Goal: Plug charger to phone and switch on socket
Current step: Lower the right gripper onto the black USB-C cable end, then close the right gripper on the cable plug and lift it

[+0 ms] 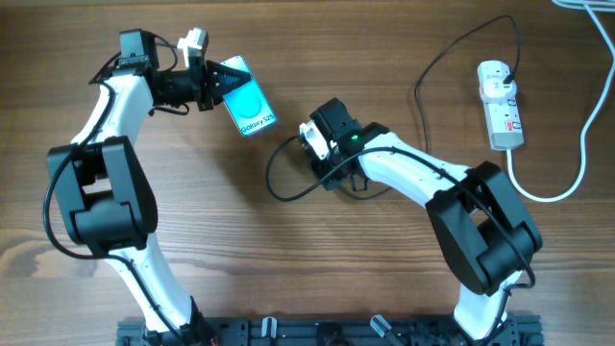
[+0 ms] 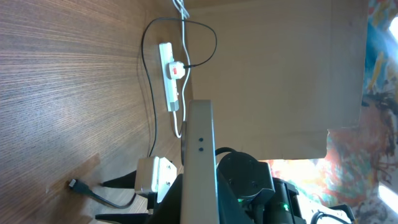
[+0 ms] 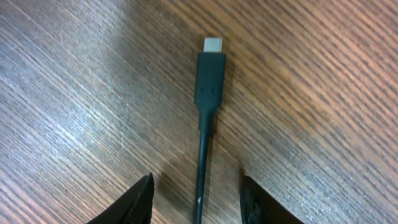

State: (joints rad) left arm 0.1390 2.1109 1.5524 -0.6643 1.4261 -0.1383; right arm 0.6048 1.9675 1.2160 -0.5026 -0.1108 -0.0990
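- Far left: the left fingers (image 1: 229, 76) are pressed together on the phone (image 1: 252, 108), pinching its far end. The turquoise face looks up, with the dark lettering at its near end, and the phone slants off toward the right. Whether its free end touches the bench (image 1: 384, 58) I cannot tell.
- In the left wrist view the phone shows edge-on, a narrow pale slab running out from the fingers.
- Middle: the right fingers (image 3: 140, 199) stand spread, low over the bench, one on each side of the charger (image 3: 210, 81). Neither finger touches the cable.
- The charger's connector tip lies flat on the wood just beyond the fingertips, its metal end pointing away from them. It is apart from the phone, with bare wood between.
- Behind the tip the black cable bends shallowly on the bench along the near side of the right arm. It is lost against that arm, then shows again swinging out to the far right.
- Far right: the socket (image 1: 502, 106) lies flat on the bench, well apart from both arms, its long side running far to near.
- A white adapter (image 1: 494, 75) sits plugged into the socket's far end, with the black cable leaving it. Small red marks show toward the near end.
- The thick white cord (image 1: 567, 187) leaves the socket's near end, bends right and climbs off the far right edge.
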